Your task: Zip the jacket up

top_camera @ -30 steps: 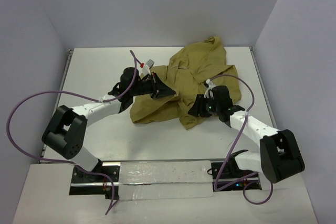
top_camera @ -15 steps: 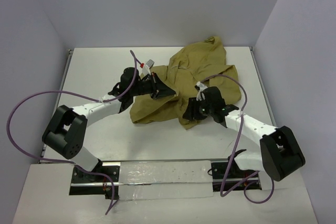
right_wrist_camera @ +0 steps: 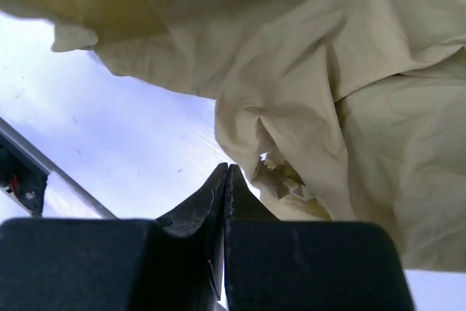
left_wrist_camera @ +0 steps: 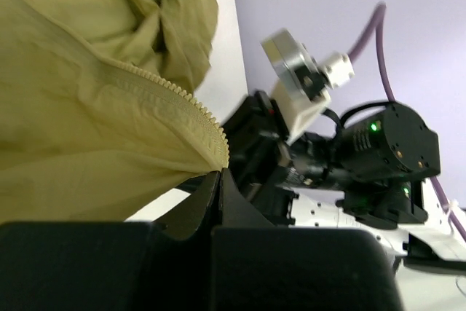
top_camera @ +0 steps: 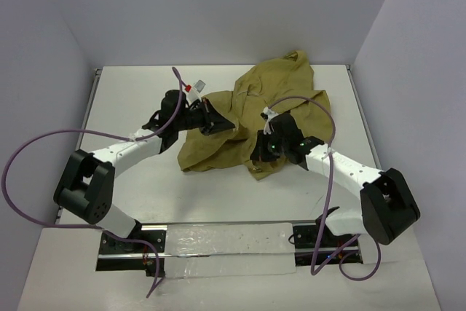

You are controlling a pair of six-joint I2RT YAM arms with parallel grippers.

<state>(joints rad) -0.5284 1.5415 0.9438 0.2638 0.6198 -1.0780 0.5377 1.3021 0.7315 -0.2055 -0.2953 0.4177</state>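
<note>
At the surface (top_camera: 131,100)'s far centre-right, jacket (top_camera: 269,100), crumpled, long axis near-left to far-right, left fingers (left_wrist_camera: 193,209) clenched on its zipper edge (left_wrist_camera: 191,101), right fingers (right_wrist_camera: 200,202) pressed together beside a fold, grasping nothing visible.

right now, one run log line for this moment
left gripper: shut on jacket zipper edge | right gripper: shut beside jacket fold, grip unclear | zip: undone
</note>
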